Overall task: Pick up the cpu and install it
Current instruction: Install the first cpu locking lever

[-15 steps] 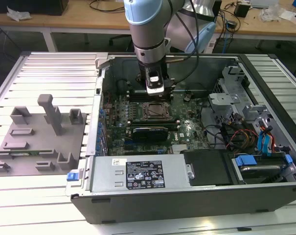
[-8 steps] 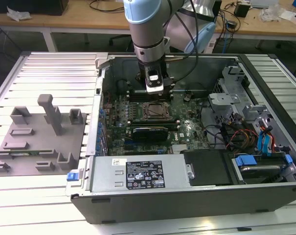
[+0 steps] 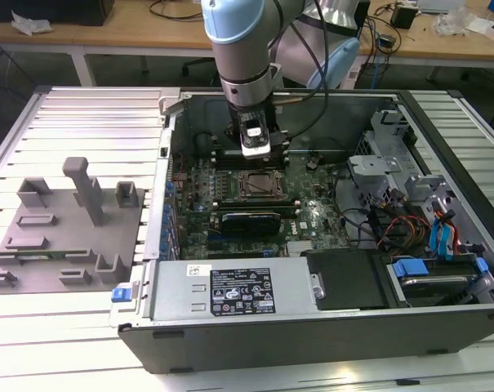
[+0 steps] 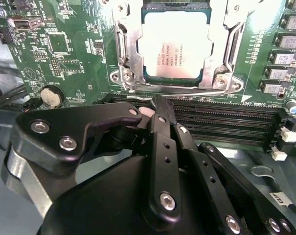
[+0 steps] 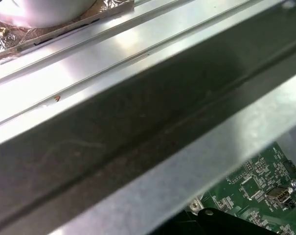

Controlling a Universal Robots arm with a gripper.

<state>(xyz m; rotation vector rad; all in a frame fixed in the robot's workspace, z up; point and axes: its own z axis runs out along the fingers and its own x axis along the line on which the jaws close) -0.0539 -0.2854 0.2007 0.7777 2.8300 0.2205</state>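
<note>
Sits already in the socket [image 4: 174, 46] — the cpu [image 4: 174, 43], pale metal top up, square inside the metal frame, seemingly level with no corner riding high, as far as the second wrist view shows. Looks like the seating end of the job, with the load frame already closed over the chip.

Hangs over the motherboard [image 3: 255, 200] inside the open computer case [image 3: 312, 310] in the exterior view, the tool [image 4: 157, 110], just past the socket's far edge. In the second wrist view, fingers [image 4: 160, 132] pressed together with nothing between them, tips above the memory slots [image 4: 221, 122] just beside the socket frame. Apart from the chip, not touching it; chip free of any grip.

To do this step well, in judgement: no sideways push on the chip, since socket pins bend easily; straight vertical moves only near the frame; a check that the chip's edges lie flush all round within the socket before any load comes on; care that the closed tips clear the slot latches and the thin retention lever [image 4: 187, 94] lying along the frame's near edge.

Grey fixture blocks [image 3: 67, 229] on the worktop [image 3: 83, 327] stand well apart, on the exterior view's left.
</note>
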